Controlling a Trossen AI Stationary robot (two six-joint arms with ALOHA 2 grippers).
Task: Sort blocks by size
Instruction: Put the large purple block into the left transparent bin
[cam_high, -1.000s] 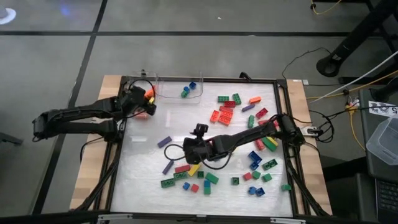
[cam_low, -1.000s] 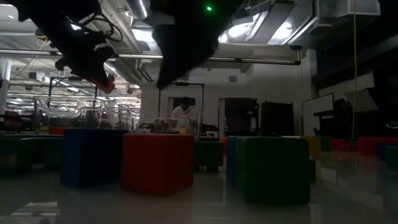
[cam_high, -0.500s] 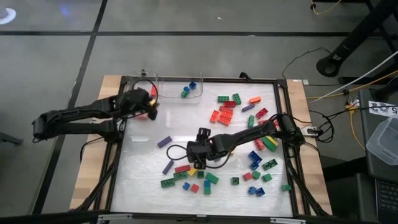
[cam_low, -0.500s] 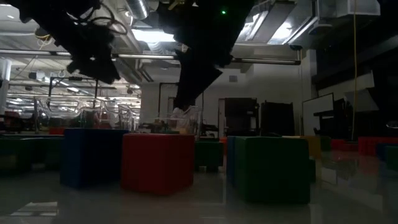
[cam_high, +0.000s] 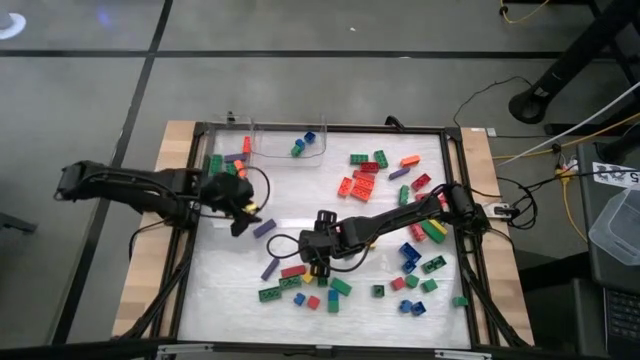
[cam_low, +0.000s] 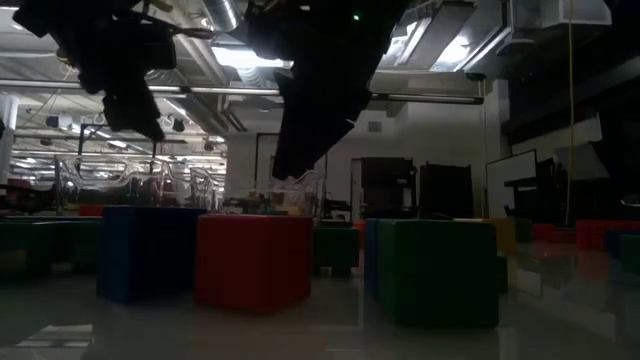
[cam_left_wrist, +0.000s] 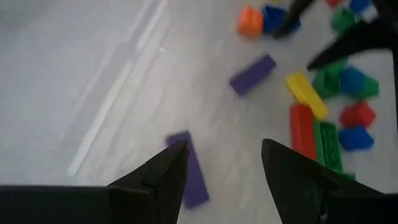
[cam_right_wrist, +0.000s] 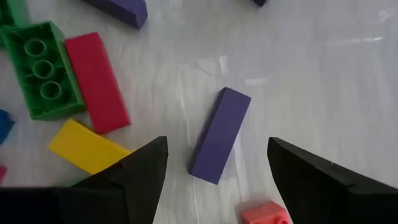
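Left gripper hangs with fingers spread wide and empty, well above a purple brick near the mat's left side. Right gripper gapes wide too, a second purple brick lying between its fingers. The blocks lie scattered mostly across the white mat toward the right.

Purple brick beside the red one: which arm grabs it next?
Right, likely. Its open hand frames that purple brick in its wrist view; the left hand, also open, is well above the other purple brick.
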